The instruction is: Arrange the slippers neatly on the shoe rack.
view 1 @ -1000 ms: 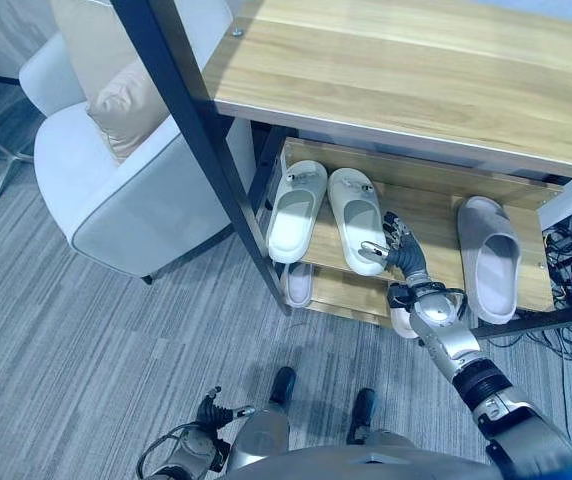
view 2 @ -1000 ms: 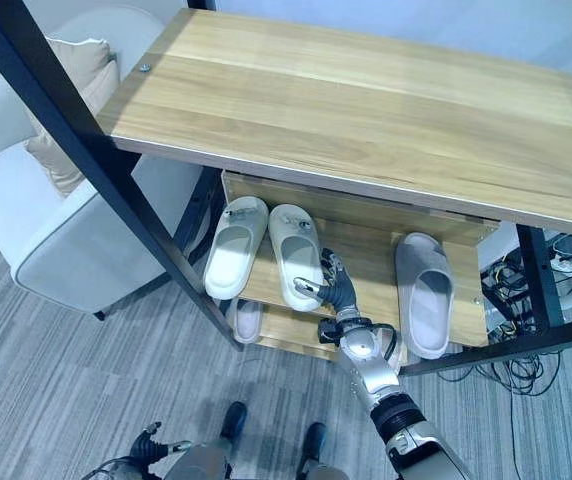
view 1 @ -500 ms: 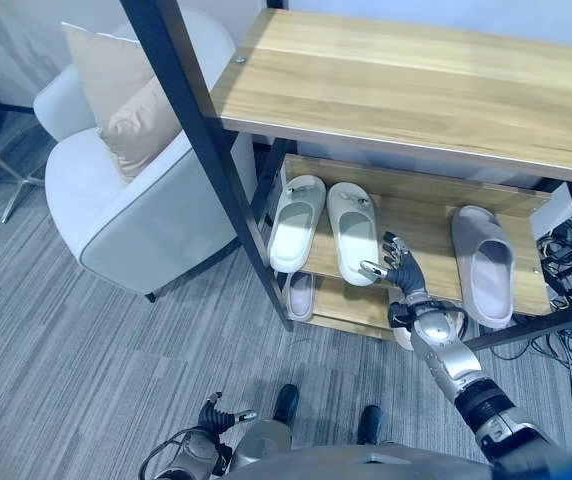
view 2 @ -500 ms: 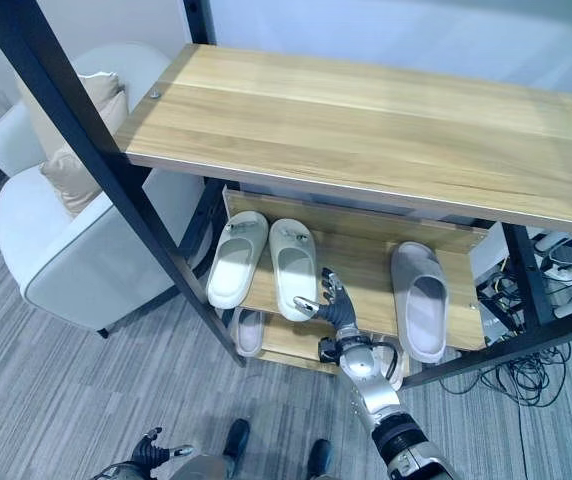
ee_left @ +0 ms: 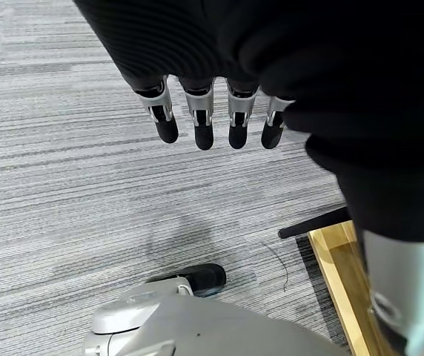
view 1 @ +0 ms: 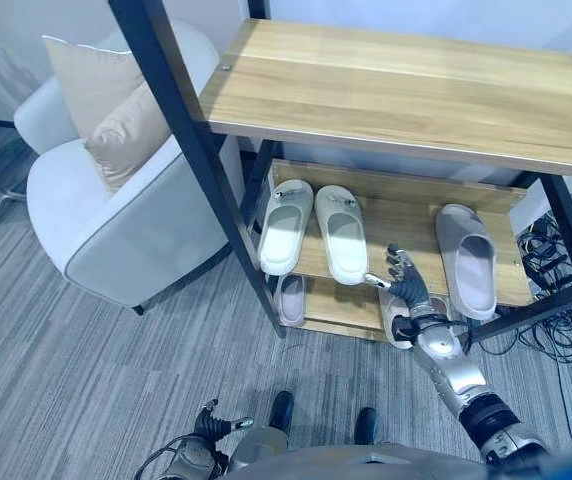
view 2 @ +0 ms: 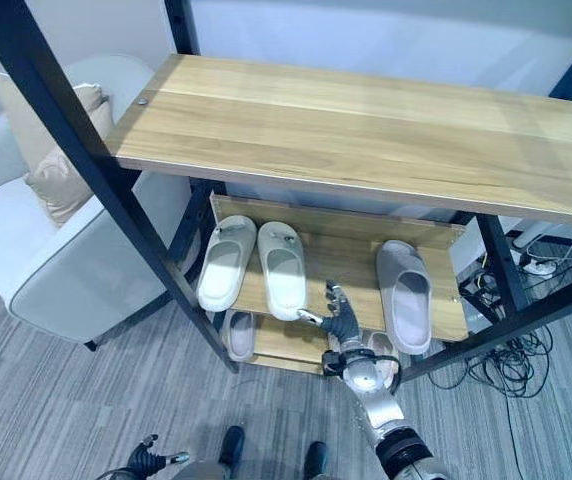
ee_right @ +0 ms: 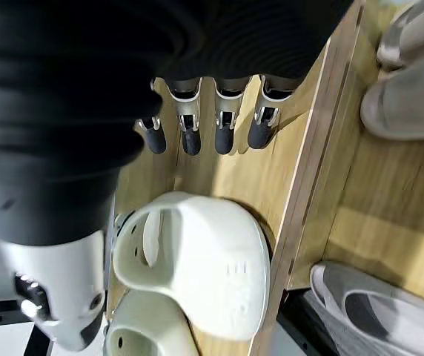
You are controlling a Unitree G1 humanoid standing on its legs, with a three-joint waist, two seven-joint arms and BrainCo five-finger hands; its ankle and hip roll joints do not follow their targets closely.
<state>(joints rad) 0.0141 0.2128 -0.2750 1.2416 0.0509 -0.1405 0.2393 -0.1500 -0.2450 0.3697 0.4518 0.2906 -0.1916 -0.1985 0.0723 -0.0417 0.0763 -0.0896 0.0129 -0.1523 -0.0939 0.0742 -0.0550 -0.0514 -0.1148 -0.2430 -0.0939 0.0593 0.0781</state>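
Two cream slippers (view 1: 286, 225) (view 1: 341, 232) lie side by side at the left of the shoe rack's middle shelf (view 1: 406, 225). A grey slipper (view 1: 466, 260) lies at that shelf's right end. My right hand (view 1: 406, 287) is open at the shelf's front edge, just right of the inner cream slipper's heel and holding nothing. Its straight fingers (ee_right: 227, 126) reach over bare wood past that cream slipper (ee_right: 197, 259). On the lower shelf lie a grey slipper (view 1: 291, 298) and a pale one (view 1: 396, 325), partly hidden behind my right wrist. My left hand (view 1: 211, 425) hangs open low over the floor.
A white armchair (view 1: 116, 230) with a beige cushion (view 1: 106, 110) stands left of the rack. A black slanted post (view 1: 201, 165) rises at the rack's left front. The wide top shelf (view 1: 416, 90) overhangs the middle one. Cables (view 1: 561, 330) lie on the floor at the right.
The camera has shifted, and more of the rack shows. My right hand has drawn back from the cream slipper's side to the shelf's front edge. The slippers lie as before.
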